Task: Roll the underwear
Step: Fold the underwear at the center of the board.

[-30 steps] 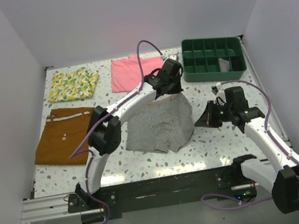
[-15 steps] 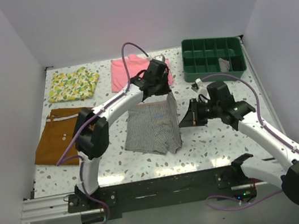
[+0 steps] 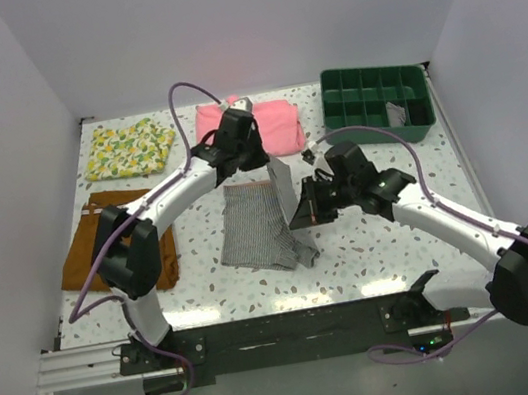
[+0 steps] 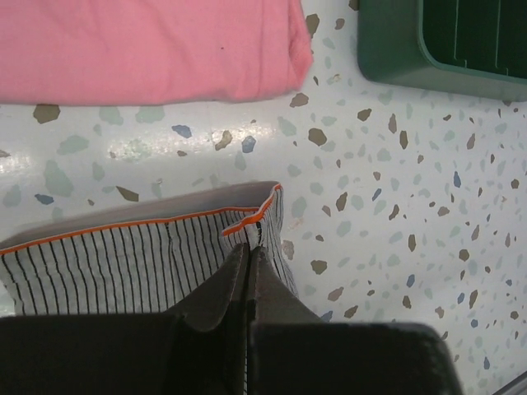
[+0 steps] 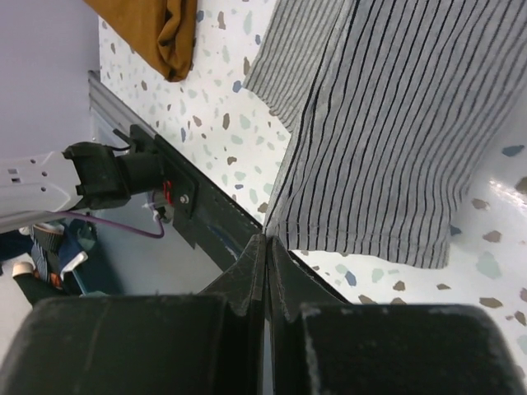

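The underwear (image 3: 253, 232), grey-and-white striped boxer briefs, lies mid-table with its right side lifted into an upright flap. My left gripper (image 3: 268, 163) is shut on the waistband corner, where a thin orange trim (image 4: 257, 216) shows just past the closed tips (image 4: 249, 247). In the left wrist view the striped fabric (image 4: 123, 263) spreads to the left of the jaws. My right gripper (image 3: 300, 220) is shut on the lower leg hem. In the right wrist view the underwear (image 5: 395, 123) hangs from the pinched tips (image 5: 268, 239) above the table.
A pink folded garment (image 3: 274, 125) lies behind the underwear, close to the left gripper. Rust-brown shorts (image 3: 83, 256) lie at the left, a yellow patterned cloth (image 3: 129, 147) at the back left. A green compartment tray (image 3: 376, 137) stands at the back right. The metal rail (image 5: 189, 206) runs along the near edge.
Both grippers have moved left with the underwear's right edge, lifting it off the table and carrying it over the rest of the garment. The underwear now looks narrower.
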`<state>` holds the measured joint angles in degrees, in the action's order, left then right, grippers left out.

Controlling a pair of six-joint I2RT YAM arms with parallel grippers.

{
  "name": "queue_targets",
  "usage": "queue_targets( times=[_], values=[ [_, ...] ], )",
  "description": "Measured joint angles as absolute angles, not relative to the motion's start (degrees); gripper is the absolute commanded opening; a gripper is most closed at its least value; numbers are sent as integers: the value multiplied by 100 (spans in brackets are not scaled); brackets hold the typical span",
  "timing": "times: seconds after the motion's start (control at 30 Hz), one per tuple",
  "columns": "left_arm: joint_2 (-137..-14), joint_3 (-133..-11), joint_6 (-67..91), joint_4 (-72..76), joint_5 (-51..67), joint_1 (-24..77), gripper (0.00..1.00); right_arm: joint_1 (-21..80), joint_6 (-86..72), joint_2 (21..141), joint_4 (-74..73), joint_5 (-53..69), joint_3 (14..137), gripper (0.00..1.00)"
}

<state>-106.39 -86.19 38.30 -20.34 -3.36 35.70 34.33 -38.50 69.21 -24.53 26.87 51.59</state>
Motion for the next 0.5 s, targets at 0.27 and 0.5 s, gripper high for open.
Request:
queue_targets(
  times=[0.27,0.5],
  values=[
    [-10433,-7734,3656,-1516,-56,3006,0,3771,-4292,7767,-1946,2650,5323,0],
    [-10433,-7269,3500,-1264,237,2582,0,4099,-4495,8519,-1678,2609,5704,0]
  ],
)
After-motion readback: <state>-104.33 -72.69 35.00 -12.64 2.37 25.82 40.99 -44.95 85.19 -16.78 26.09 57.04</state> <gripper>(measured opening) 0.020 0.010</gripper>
